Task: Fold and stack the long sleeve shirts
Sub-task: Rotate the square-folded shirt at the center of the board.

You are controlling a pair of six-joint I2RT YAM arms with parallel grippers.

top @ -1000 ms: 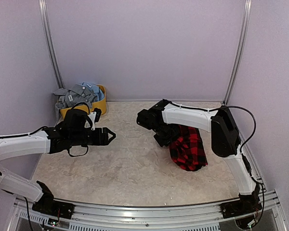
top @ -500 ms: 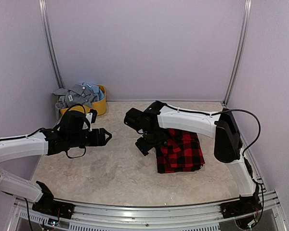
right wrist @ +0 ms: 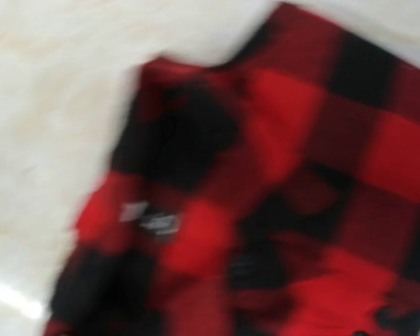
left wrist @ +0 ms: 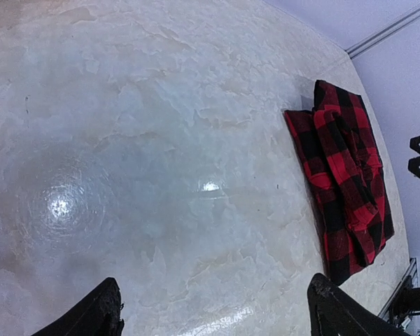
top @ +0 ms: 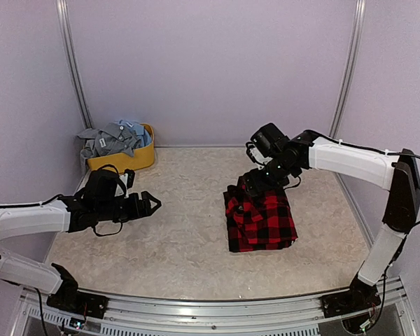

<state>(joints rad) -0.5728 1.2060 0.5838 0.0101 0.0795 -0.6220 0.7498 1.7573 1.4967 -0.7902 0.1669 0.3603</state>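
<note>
Red-and-black flannel shirt lies folded into a rough square on the table, with its far edge bunched. The right gripper hangs over that far edge. Its own view is blurred, but its jaws are fairly wide open. The left gripper, well left of the flannel, stands wide and holds nothing. Beyond it, far left of the flannel, the tub holds grey and blue shirts. The bunched edge probably wants flattening first, so the next shirt stacks level.
</note>
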